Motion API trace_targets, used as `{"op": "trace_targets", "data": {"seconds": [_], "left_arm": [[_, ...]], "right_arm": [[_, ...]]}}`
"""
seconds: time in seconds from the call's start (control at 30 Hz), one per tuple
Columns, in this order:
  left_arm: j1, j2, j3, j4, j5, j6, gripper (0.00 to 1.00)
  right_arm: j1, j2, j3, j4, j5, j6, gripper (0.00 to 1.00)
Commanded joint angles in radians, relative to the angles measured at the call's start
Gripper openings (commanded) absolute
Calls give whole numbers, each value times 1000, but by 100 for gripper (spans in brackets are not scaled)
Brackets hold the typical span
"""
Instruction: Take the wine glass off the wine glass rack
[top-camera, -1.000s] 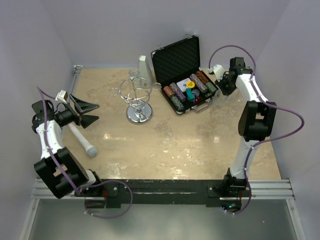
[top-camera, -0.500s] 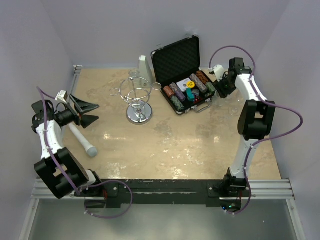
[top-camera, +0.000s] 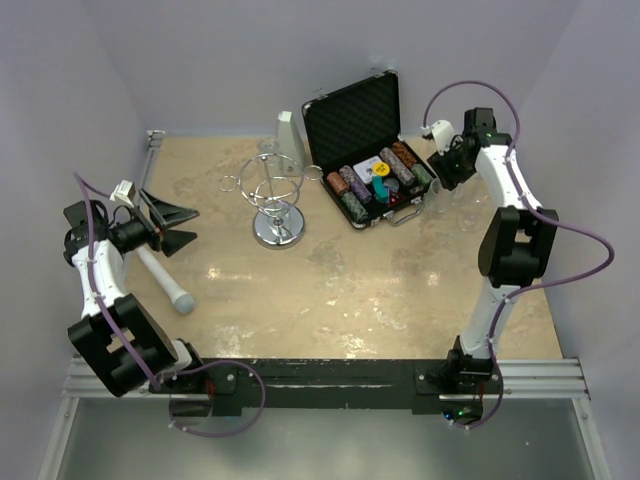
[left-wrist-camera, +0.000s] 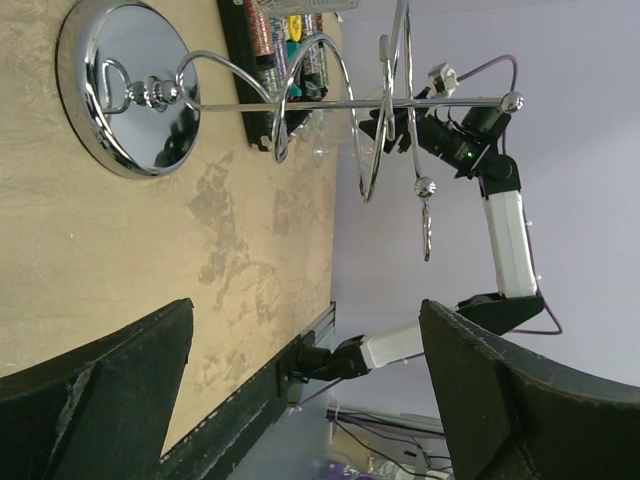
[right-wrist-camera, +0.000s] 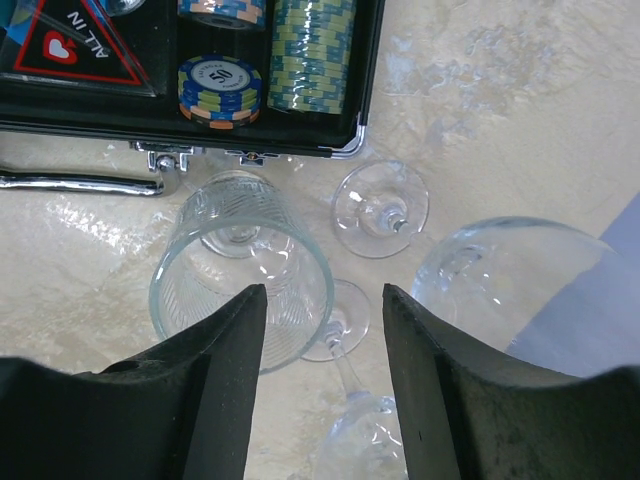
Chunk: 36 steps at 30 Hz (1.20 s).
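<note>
Seen from above, the shiny chrome wire wine glass rack (top-camera: 277, 201) stands upright on its round mirrored base on the far left part of the beige marbled desk (top-camera: 350, 290). Just to its right an open black case (top-camera: 352, 108) holds rows of coloured poker chips (top-camera: 352, 190). A white cylinder (top-camera: 168, 283) lies near the left arm (top-camera: 97, 275). The left jaws are spread wide and point at the rack, well apart from it. The right arm (top-camera: 510, 240) reaches to the far right corner of the case; from here I cannot tell how the right jaws stand.

In the left wrist view, both dark jaws sit at the lower edge with a wide gap between them and nothing in it. Beyond them are the rack's mirrored base, post and curved loops.

In the right wrist view, the right jaws are apart and grip nothing. Below them, three clear wine glasses stand on the desk just beside the case's front edge: a ribbed wine glass (right-wrist-camera: 240, 290) under the gap, a smooth wine glass (right-wrist-camera: 500, 280) to its right, and a third wine glass (right-wrist-camera: 362, 450) at the bottom edge.
</note>
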Motion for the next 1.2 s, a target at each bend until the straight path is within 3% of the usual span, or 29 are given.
{"op": "trace_targets", "data": {"seconds": [0.0, 0.3, 0.6, 0.63, 0.67, 0.73, 0.83, 0.97, 1.03, 1.17], "left_arm": [[2, 5, 25, -2, -13, 52, 100], [0, 102, 116, 12, -60, 121, 100], [-3, 320, 387, 65, -185, 205, 100], [-4, 338, 409, 102, -191, 185, 100], [-7, 349, 429, 139, -198, 175, 100], [-21, 361, 452, 238, -231, 182, 100], [-61, 351, 463, 369, -292, 286, 100], [-99, 308, 386, 678, -291, 363, 100], [-115, 309, 342, 800, -294, 384, 100], [-151, 383, 407, 754, -303, 521, 100]], "right_arm": [[-2, -78, 45, -6, -18, 32, 54], [-2, -118, 120, -42, -44, 108, 57], [10, -193, 240, 47, -211, 283, 60], [10, -210, 244, 73, -236, 289, 62], [10, -231, 238, 107, -257, 298, 71], [10, -298, 162, 247, -293, 331, 75], [10, -462, -77, 611, -320, 442, 98], [39, -619, -361, 1039, -301, 614, 98], [118, -651, -435, 1151, -229, 618, 98], [262, -627, -480, 1261, -130, 582, 98]]}}
